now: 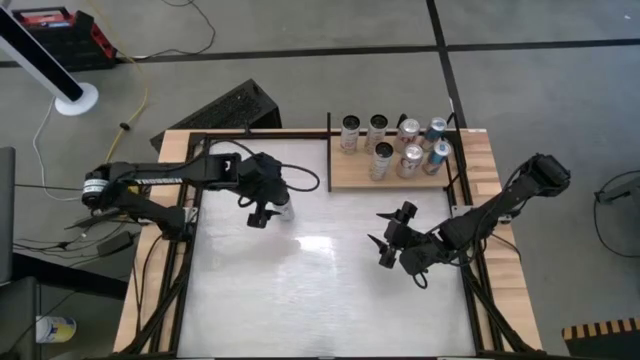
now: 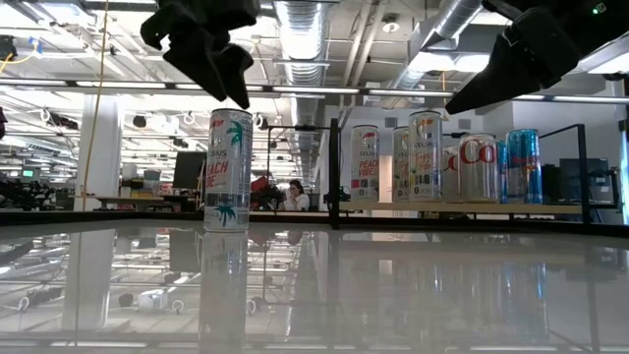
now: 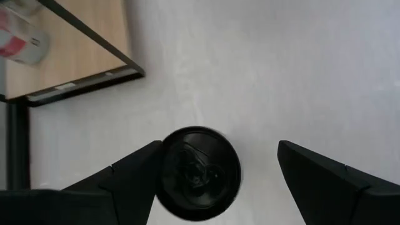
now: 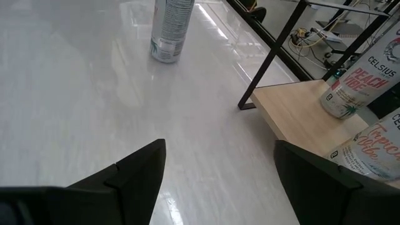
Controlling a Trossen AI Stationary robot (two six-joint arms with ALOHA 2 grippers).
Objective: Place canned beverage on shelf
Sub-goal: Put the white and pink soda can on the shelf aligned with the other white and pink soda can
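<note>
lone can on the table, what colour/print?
The can is white with pink lettering and a teal palm tree; the low view shows it best.

A tall white can [image 1: 285, 208] is standing upright on the tabletop, at nine o'clock from the can-laden light-wood shelf [image 1: 345, 172].

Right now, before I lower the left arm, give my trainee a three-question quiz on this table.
1. True or false: the tall white can with the black lid standing on the glossy white tabletop is already on the light-wood shelf with black rods.
2. Which gripper hangs above that can: A left gripper, B right gripper?
3. How many cans stand on the shelf?

Key: 1 false, it stands apart on the tabletop. 2 A, jaws open. 3 seven.
</note>
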